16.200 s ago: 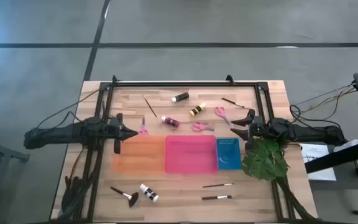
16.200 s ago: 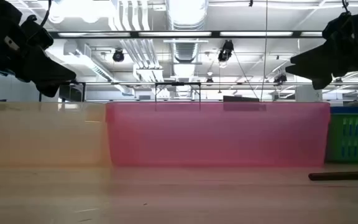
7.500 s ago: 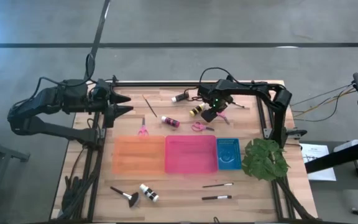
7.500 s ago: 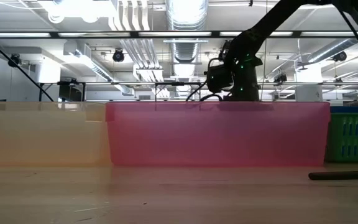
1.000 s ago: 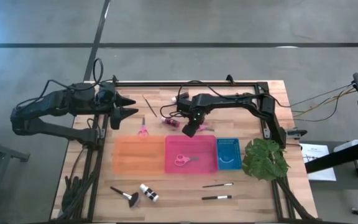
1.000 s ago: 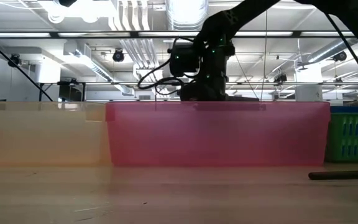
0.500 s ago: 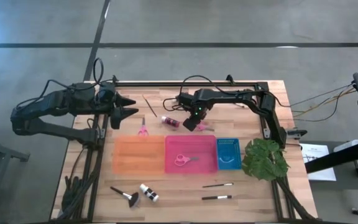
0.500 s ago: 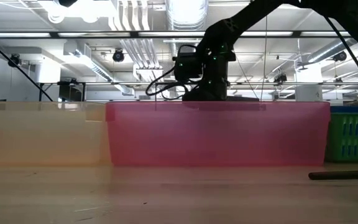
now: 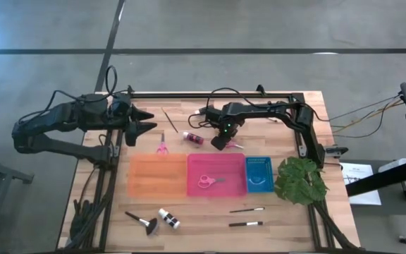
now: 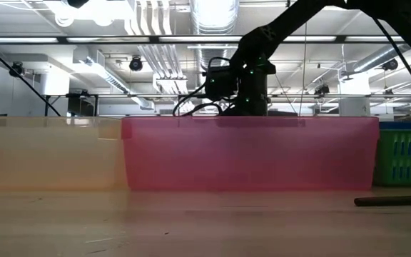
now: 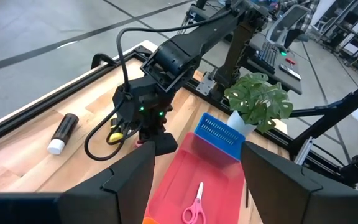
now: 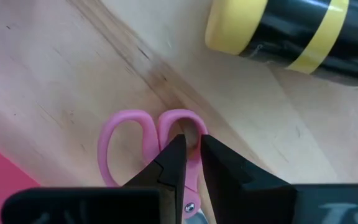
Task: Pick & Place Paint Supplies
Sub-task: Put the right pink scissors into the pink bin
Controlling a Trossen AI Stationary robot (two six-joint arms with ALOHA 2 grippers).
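Note:
My right gripper hangs over a pair of pink scissors lying flat on the table just beyond the pink tray. Its fingers stand a narrow slit apart at one handle loop. Beside them lies a yellow-and-black bottle. A second pair of scissors lies in the pink tray, and a third beyond the orange tray. A pink bottle lies left of my right gripper. My left gripper waits open at the far left. My right gripper points down at the outer side of one handle loop. One side of a loop shows through the slit between the fingertips. I cannot tell whether the fingertips touch it.
A blue basket and a green plant stand right of the pink tray. Thin brushes, a wide brush and a white bottle lie near the front edge. A black bottle lies at the far side.
My right gripper has gone a little toward the table's far and right edges, from the pink tray's far rim to above the scissors on the table. The scissors in the tray have stayed where they were.

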